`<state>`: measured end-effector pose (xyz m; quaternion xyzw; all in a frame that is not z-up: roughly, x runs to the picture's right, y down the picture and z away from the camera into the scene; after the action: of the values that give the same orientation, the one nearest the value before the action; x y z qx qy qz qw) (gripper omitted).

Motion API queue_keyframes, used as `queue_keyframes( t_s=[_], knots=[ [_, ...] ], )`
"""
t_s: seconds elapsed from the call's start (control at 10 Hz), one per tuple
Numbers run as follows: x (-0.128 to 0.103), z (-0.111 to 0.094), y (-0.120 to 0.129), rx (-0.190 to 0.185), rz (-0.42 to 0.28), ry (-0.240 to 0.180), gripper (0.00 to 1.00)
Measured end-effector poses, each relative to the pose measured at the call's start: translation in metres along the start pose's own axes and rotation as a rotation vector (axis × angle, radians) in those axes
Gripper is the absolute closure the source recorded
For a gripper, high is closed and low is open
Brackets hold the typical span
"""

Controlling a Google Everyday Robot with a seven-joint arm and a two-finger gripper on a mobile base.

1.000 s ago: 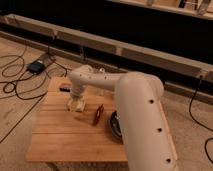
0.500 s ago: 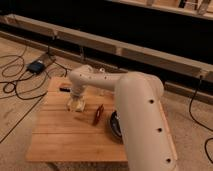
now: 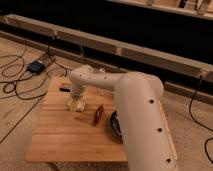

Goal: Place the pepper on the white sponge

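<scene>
In the camera view the end effector point(image 3: 76, 98) hangs straight above the white sponge point(image 3: 75, 106), so close that I cannot tell whether it touches the top. Its jaws stand wide apart and carry nothing. The pepper point(image 3: 98, 115) is not in the grip. It lies flat on the wood just to the right of the sponge, apart from it, its long axis running roughly toward and away from the camera. That layout suggests the pick-up is yet to come: the tool is over the target rather than over the thing to be moved, so it likely needs to shift right of the sponge and come down across the pepper's narrow width. A dark bowl point(image 3: 114, 126) sits further right of the sponge, beyond the pepper and partly hidden by the thick white arm point(image 3: 135, 110). Its nearness to the pepper leaves little room on that side. A flat black block point(image 3: 65, 89) lies behind the sponge, toward the far left edge. All of this rests on a small counter point(image 3: 65, 140) of pale wooden planks, bare in front of the sponge. The room has a rough tan floor. Left of the sponge, off the counter, black cables point(image 3: 15, 85) loop across it to a small box point(image 3: 36, 66). Behind the sponge a long pale rail point(image 3: 130, 50) runs along a dark wall.
</scene>
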<state>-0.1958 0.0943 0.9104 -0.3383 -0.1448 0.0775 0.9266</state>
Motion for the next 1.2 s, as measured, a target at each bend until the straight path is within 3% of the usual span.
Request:
queue_keyframes(
  t_s=[1.2],
  knots=[
    [0.0063,-0.0018,-0.0053,0.006,-0.004,0.009,0.26]
  ],
)
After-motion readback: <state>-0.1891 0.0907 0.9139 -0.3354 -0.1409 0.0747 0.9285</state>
